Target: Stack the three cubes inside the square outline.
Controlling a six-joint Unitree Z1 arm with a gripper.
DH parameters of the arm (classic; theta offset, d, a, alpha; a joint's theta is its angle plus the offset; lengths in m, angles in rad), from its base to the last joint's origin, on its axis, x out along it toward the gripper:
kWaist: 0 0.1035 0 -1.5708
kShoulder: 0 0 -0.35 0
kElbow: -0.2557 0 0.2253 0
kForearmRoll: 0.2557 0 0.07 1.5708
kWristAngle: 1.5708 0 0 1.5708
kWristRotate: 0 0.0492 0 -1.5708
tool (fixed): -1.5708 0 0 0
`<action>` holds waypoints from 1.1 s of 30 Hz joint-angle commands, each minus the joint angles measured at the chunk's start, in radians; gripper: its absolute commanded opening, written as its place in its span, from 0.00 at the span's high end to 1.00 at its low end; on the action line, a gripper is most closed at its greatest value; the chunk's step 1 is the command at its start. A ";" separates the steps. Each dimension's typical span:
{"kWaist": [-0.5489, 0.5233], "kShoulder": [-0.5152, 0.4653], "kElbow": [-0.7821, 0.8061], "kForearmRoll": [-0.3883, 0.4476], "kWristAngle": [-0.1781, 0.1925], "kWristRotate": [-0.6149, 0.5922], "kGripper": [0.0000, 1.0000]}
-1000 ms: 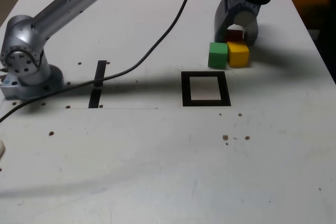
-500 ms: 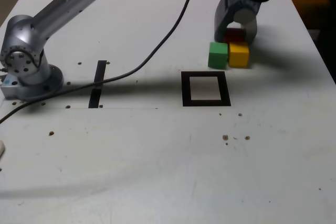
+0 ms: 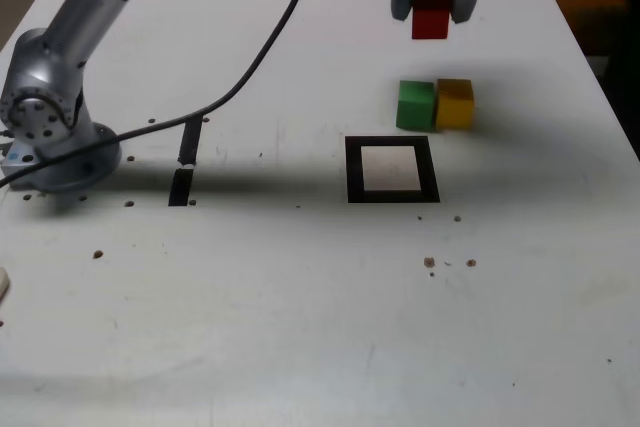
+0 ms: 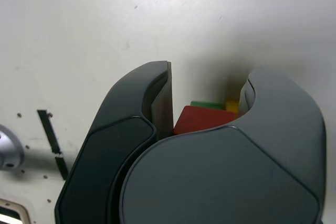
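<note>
gripper [image 3: 432, 9]: jaws clamped on red cube [image 3: 431, 17], held above table [image 3: 300, 327], far side
green cube [image 3: 415, 105]: on table, touching yellow cube [image 3: 455, 103] on its right in exterior view
square outline [image 3: 391, 169]: near side of the 2 cubes, nothing inside

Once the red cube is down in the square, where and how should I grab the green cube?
Take the green cube from above. Close the claw on its near and far faces as the exterior view shows them. Its right face there meets the yellow cube, or nearly does, so a finger probably won't fit on that side. It sits flat, with its top face clear. The claw is now shut on the red cube.
</note>
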 commanded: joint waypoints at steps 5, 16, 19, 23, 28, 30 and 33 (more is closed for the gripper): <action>-0.144 -0.139 0.207 0.003 0.030 -0.121 0.67; -0.300 -0.146 0.386 -0.084 0.022 -0.261 0.70; -0.296 -0.149 0.469 -0.191 -0.023 -0.260 0.70; -0.278 -0.154 0.578 -0.339 -0.073 -0.256 0.70; -0.265 -0.160 0.641 -0.405 -0.091 -0.256 0.70; -0.264 -0.159 0.647 -0.411 -0.087 -0.258 0.70; -0.264 -0.155 0.652 -0.416 -0.077 -0.260 0.70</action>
